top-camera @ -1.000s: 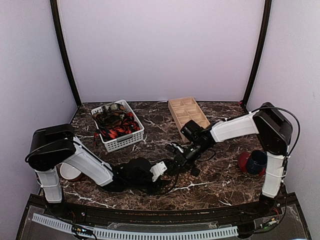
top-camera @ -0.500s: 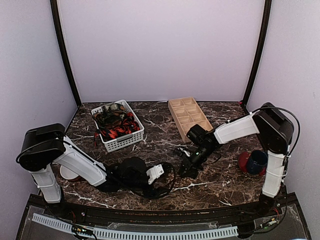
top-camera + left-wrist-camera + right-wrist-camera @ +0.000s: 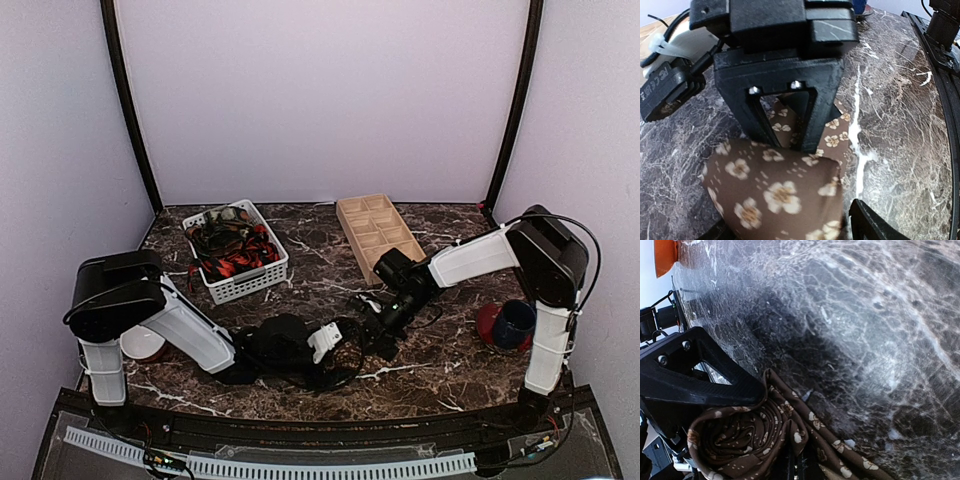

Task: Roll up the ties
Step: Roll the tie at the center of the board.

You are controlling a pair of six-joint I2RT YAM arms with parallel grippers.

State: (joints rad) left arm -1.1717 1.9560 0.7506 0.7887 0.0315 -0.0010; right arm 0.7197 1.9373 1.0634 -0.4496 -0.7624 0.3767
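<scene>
Here, at the near middle of the marble table (image 3: 450,365), we see the left gripper (image 3: 338,342) and the right gripper (image 3: 370,328) meeting almost tip to tip over the brown tie (image 3: 775,192). The tie is dark brown with small tan flowers and lies bunched on the table between the two. From the left wrist, a puffed fold of it fills the space between that gripper's fingers (image 3: 872,225). They stand wide apart, one on each side of the cloth, and the right-hand one seems just clear of it, though the edge of the view cuts this off. The right gripper comes down on the tie from above, its jaws drawn close together with a fold of cloth pinched in them. In the right wrist view, part of the tie is wound into a loose coil just beside the black frame of the left gripper. A flat length of the tie trails away across the marble. In the far left part of the table a white basket (image 3: 262,282) holds the other ties (image 3: 232,255), red-and-black and dark, heaped together. A wooden tray (image 3: 350,225) with compartments stands at the far middle. A blue mug (image 3: 516,322) sits on a red plate (image 3: 488,325) to the right, and a white bowl (image 3: 140,345) lies near the left arm's base.
</scene>
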